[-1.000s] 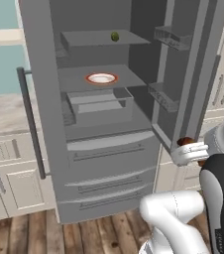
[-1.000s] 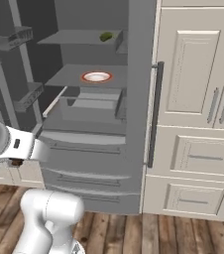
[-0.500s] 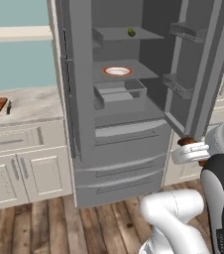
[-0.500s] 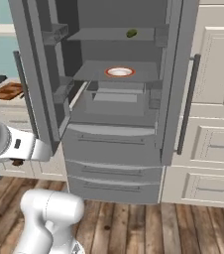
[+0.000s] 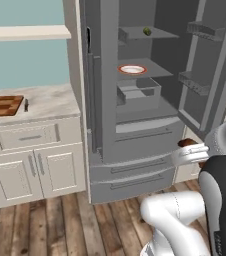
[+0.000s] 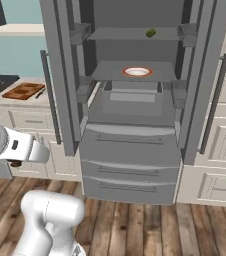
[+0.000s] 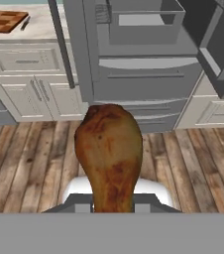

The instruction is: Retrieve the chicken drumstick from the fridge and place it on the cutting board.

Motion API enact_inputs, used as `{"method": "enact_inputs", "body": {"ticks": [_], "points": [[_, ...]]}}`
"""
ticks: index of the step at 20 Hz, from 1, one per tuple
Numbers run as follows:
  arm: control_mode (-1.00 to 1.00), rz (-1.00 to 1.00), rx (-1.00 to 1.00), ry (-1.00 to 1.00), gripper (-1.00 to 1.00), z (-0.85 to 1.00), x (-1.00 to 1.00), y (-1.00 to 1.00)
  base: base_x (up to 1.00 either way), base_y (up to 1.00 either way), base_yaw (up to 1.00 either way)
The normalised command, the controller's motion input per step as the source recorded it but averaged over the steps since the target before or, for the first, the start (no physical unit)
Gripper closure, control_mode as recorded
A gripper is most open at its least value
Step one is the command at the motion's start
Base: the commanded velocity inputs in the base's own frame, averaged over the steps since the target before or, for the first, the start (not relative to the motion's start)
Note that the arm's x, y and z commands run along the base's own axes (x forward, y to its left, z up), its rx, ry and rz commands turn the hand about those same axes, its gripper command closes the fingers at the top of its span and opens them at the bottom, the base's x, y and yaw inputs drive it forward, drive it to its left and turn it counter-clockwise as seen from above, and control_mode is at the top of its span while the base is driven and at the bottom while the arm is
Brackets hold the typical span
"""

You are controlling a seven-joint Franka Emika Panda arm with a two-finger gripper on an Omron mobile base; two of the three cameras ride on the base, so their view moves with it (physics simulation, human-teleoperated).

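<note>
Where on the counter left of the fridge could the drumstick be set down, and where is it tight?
The cutting board is bare on top. The marble counter is free between the small dark utensil beside the board and the fridge wall. It is tight right at that utensil. The gripper holds the chicken drumstick.

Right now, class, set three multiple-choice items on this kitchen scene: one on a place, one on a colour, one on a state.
1. Where is the cutting board?
A. on the counter beside the fridge
B. on a fridge shelf
C. on the floor

2. What colour rims the plate?
A. blue
B. red-orange
C. black

3. The gripper is
A. open, empty
B. shut on the drumstick
C. shut on the plate

Key: 1 A, it lies on the pale countertop; 2 B, a red-orange ring edges it; 3 B, the drumstick rises between the fingers.
</note>
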Motion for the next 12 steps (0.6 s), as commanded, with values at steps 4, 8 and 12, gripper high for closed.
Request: {"method": "enact_inputs", "body": {"ticks": [4,8,12], "points": [[1.0,0.0,0.0,0.0,1.0,0.0,0.0,0.0,-0.18,0.93,-0.02],[1.0,0.0,0.0,0.0,1.0,0.0,0.0,0.0,0.08,0.76,0.0],[1.0,0.0,0.0,0.0,1.0,0.0,0.0,0.0,0.29,0.83,0.0]]}}
